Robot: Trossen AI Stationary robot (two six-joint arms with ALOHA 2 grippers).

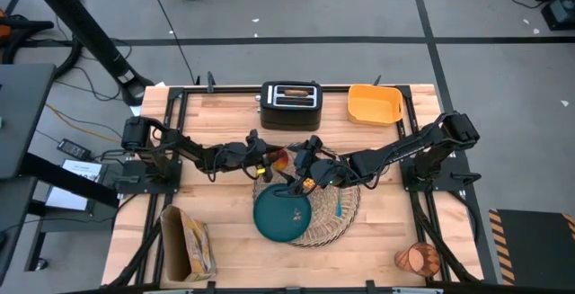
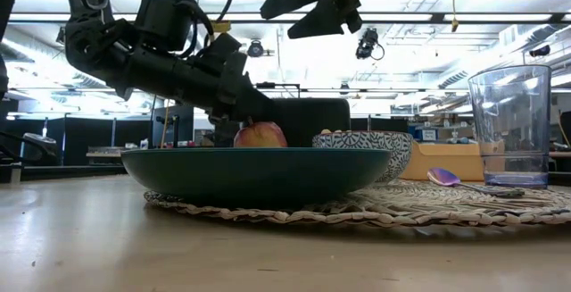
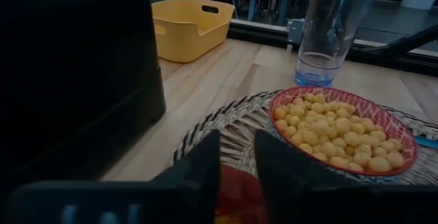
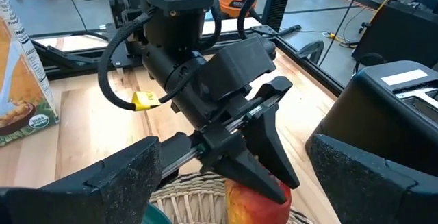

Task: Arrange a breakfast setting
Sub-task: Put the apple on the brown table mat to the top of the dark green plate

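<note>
1. Red fruit (image 4: 256, 198): sits at the far-left edge of the round woven placemat (image 1: 337, 218), just beside the dark teal plate (image 1: 281, 215). Judged firm, round, smooth-skinned, prone to roll; best taken across its widest part with moderate squeeze
2. Left end effector (image 4: 263, 162): down over the fruit, fingers (image 3: 198, 172) on either side of it, partly closed; whether they already grip it I cannot tell
3. Right end effector (image 1: 301, 179): hovers just right of the fruit, above the placemat, jaws spread wide, holding nothing
4. Small cereal bowl (image 3: 341, 129): on the placemat behind the plate, filled with loose yellow puffs; judged light, rigid, spill-prone if tilted; take by the rim
5. Clear tumbler (image 2: 510, 124): upright at the placemat's right; judged light, slippery, tippy
6. Blue spoon (image 1: 339, 208): lying on the placemat right of the plate
7. Black toaster (image 1: 290, 103) and yellow bin (image 1: 375, 103): at the desk's (image 1: 225, 209) far edge, apart from the setting
</note>
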